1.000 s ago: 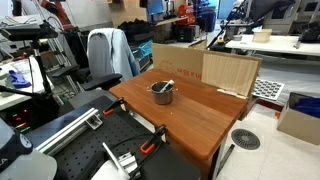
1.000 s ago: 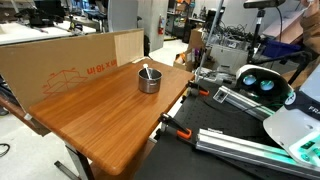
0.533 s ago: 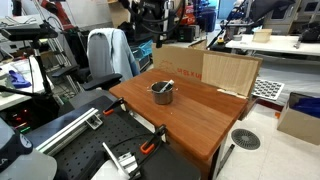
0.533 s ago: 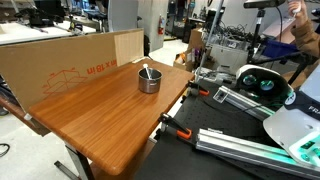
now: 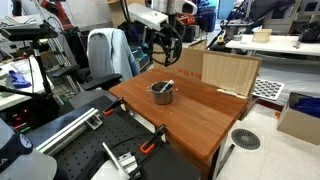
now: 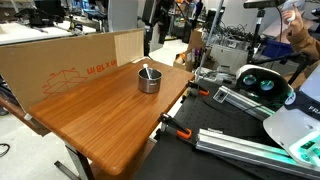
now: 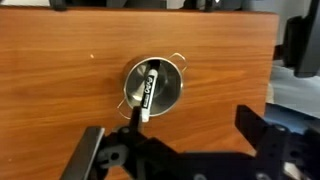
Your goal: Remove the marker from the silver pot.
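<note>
The wooden counter (image 5: 200, 115) has a cardboard sheet (image 5: 230, 70) standing along one edge; the tool (image 7: 175, 150) hangs well above the counter, fingers spread wide, grasping nothing; the silver pot (image 5: 163, 92) stands near the cardboard; the marker (image 7: 147, 92) leans inside the pot, one end at the rim.

Wooden table (image 5: 205, 112), small silver pot (image 5: 163, 93) standing directly on its top
</note>
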